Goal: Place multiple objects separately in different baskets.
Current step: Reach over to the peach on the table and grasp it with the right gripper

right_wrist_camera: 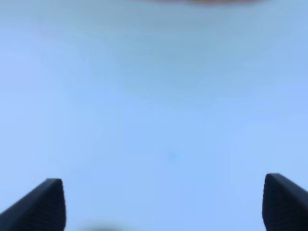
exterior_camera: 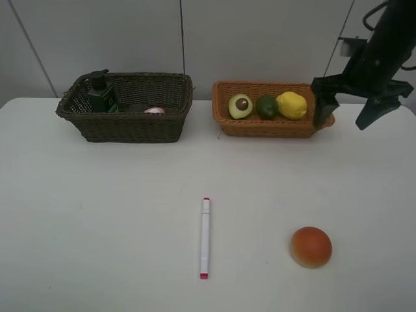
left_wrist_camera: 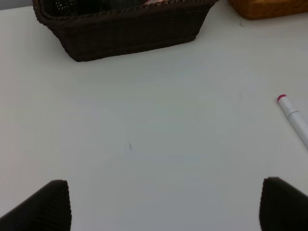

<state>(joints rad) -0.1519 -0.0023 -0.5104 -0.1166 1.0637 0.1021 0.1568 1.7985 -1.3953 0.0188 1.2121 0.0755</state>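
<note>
Marker (exterior_camera: pixel 205 238) and peach (exterior_camera: pixel 311 246) are still lying loose on the table (exterior_camera: pixel 97 227), so two items are waiting to be sorted. Taking the marker as landmark: peach is sitting to its right, well apart, about level with its near end. Left gripper (left_wrist_camera: pixel 163 207) is showing only in its wrist view, fingers spread wide, holding nothing, hovering over bare table with the marker tip off to one side.

Beyond the marker and to its left, the dark basket (exterior_camera: pixel 127 107) is already holding the green pump bottle (exterior_camera: pixel 101 94) and something pinkish (exterior_camera: pixel 154 110), likely the pink bottle; eraser is not clearly showing, can't tell. Beyond the marker and to its right, the tan basket (exterior_camera: pixel 270 127) is holding avocado half (exterior_camera: pixel 240 106), lime (exterior_camera: pixel 266 106) and lemon (exterior_camera: pixel 292 104) in a row.

Right gripper (exterior_camera: pixel 348 110) is hanging at the tan basket's far right end, fingers spread wide, gripping nothing. Judging roughly three quarters done.
</note>
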